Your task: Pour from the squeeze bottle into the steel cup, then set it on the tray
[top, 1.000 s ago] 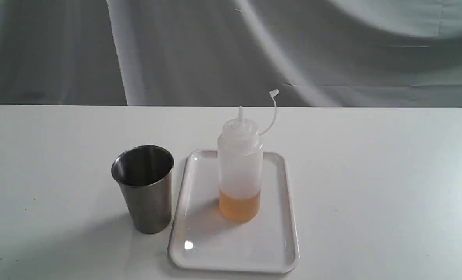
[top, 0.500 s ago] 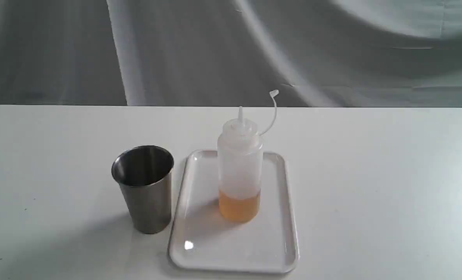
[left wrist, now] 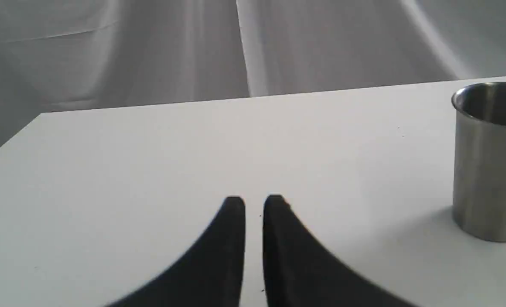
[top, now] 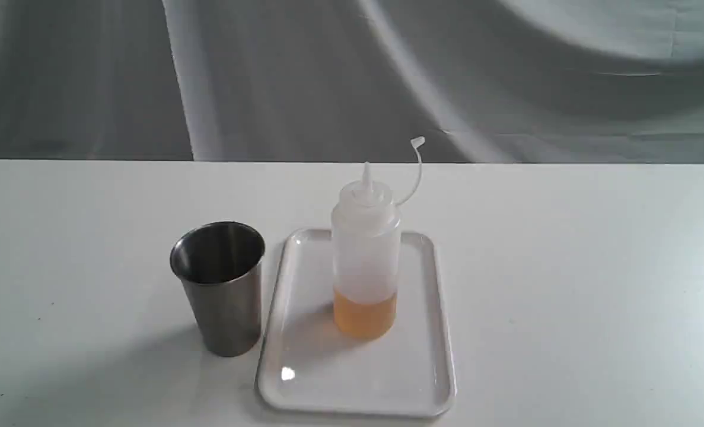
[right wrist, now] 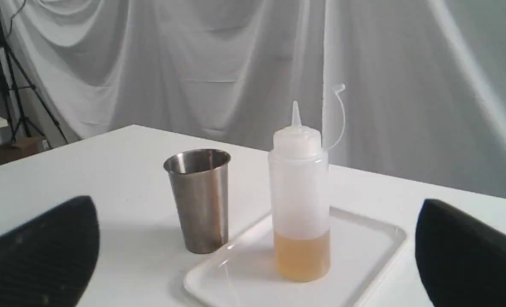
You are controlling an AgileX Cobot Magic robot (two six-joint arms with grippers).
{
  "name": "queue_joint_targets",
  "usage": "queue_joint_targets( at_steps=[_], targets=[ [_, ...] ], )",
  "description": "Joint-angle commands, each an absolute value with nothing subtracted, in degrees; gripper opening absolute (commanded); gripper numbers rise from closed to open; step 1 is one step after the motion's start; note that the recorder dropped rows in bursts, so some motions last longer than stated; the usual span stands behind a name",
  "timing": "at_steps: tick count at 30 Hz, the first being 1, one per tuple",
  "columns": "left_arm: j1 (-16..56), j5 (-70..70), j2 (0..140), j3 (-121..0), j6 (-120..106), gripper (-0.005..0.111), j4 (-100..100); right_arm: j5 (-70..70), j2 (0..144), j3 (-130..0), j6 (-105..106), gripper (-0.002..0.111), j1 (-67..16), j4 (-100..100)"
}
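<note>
while the squeeze bottle [top: 366,255] stands upright on the tray [top: 423,367], capless nozzle up and a shallow layer of amber liquid at its base, no arm appears in the exterior view. the steel cup [top: 221,287] stands on the table [top: 595,284] just beside the tray's left rim. the right gripper [right wrist: 257,251] faces the bottle from a distance, jaws wide apart; the left gripper [left wrist: 254,202] holds still well above bare table, jaws nearly together, the cup off to one side. judged step: either the start or a finished placement; the cup's contents cannot be seen. if starting, the next move calls for grasping the bottle mid-body.
</note>
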State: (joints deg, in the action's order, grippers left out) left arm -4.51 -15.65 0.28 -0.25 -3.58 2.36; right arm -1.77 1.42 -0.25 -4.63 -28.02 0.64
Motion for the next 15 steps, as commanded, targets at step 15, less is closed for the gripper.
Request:
queue_joint_targets(
  at_steps=[15],
  targets=[
    [-4.37,-15.24,0.00,0.00,-3.48,0.008,2.49,-0.92,1.11,0.00,-4.76,0.081,-27.99,1.30]
  ],
)
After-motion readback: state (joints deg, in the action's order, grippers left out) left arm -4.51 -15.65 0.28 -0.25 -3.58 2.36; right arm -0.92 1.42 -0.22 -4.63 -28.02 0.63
